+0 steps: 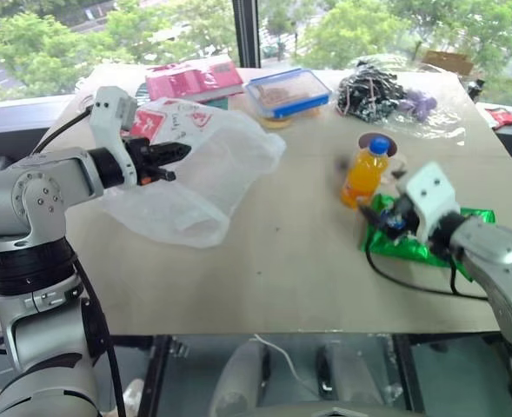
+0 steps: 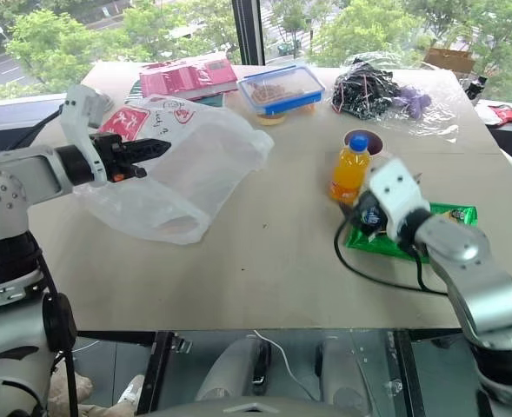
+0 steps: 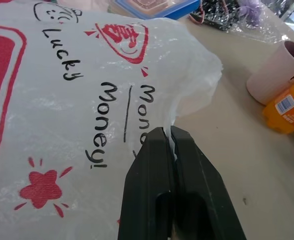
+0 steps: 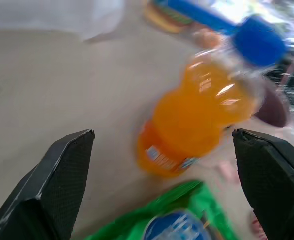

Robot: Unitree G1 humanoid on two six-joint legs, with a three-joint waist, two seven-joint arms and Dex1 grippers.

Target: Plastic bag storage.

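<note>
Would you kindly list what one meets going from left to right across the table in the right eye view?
Left gripper, shut on the plastic bag → blue-lidded container → orange drink bottle → right gripper, open, over the green snack packet.
</note>
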